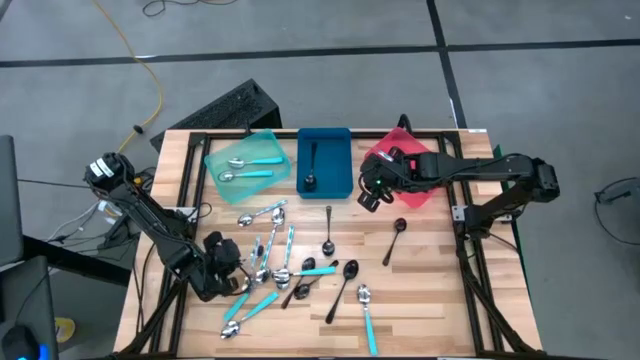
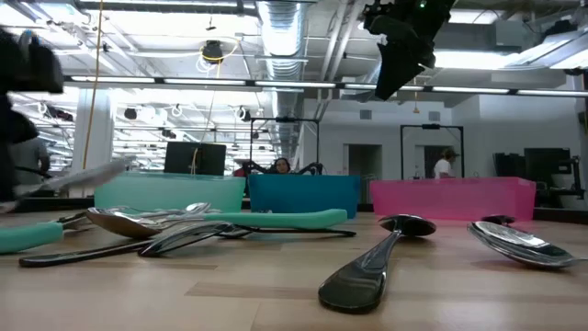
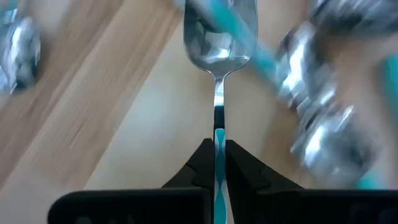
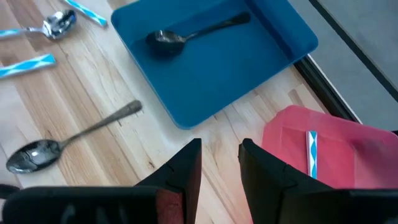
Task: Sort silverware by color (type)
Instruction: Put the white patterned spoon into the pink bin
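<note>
Starting at the left: finding the left gripper (image 1: 238, 282) low over the near-left part of the table (image 1: 440, 300), in among the loose spoons (image 1: 285, 265)

Shut or open?

Pinched fully shut on a teal-handled spoon (image 3: 219, 56), gripping the handle with the bowl pointing out ahead

Why by the handle?

Likely for a narrow, flat hold, and to keep the bowl clear of the neighbours blurred close beside it. Worth lifting straight up to avoid dragging those along

And heading where?

Judging by pattern, to the red tray at the back right, already holding a matching handle

Moving right, then?

Passing the blue tray (image 1: 340, 150) at the back centre, with one black spoon (image 1: 311, 170) lying in it. So black to blue, apparently

And the other arm?

Finding the right gripper (image 4: 221, 155) up above the table, just between the blue tray and the red tray (image 4: 348, 134), fingers parted a little, holding nothing

Why parked there?

Probably waiting clear of the pile while the left works. Also noticing a teal-striped handle (image 4: 313, 152) lying in the red tray, seemingly the right home for it

Much left to sort?

Plenty: most spoons scattered on the wood, with a dark spoon (image 1: 395, 240) lying apart toward the right
</note>
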You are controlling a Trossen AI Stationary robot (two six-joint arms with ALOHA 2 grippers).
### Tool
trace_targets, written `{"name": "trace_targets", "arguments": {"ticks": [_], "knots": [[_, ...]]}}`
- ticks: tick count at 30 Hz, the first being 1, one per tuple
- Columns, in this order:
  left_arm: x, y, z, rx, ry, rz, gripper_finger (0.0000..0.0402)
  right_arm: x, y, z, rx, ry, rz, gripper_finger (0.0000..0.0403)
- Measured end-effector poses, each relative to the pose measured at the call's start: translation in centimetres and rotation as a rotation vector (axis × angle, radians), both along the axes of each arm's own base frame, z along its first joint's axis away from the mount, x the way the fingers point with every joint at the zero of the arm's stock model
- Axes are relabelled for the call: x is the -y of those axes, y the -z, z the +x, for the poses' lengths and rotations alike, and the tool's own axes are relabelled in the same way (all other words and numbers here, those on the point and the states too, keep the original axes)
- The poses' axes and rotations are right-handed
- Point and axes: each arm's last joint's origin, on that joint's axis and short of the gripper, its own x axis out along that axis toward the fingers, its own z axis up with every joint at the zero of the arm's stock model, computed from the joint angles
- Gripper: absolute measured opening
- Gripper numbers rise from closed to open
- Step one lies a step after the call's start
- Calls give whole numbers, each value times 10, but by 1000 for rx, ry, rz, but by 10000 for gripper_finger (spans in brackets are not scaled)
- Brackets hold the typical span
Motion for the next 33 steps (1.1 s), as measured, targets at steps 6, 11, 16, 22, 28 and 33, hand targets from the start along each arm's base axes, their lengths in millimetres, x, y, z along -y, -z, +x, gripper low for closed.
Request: {"name": "trace_targets", "arguments": {"ticks": [6,11,16,22,28,33], "knots": [[-1,-4,7,118,-27,62,2,-2,-2,3,33,-6,-3,130],[-9,-6,13,198,-75,164,1,-8,-5,8,96,-29,-7,130],[-18,-9,21,263,-122,265,1,-15,-10,15,181,-55,-11,130],[-20,-16,39,355,-100,309,1,-28,-21,25,309,-136,-45,130],[-21,-33,69,457,72,305,0,-44,-30,36,416,-244,-103,130],[-31,-53,90,603,208,315,0,-56,-27,42,428,-292,-115,130]]}}
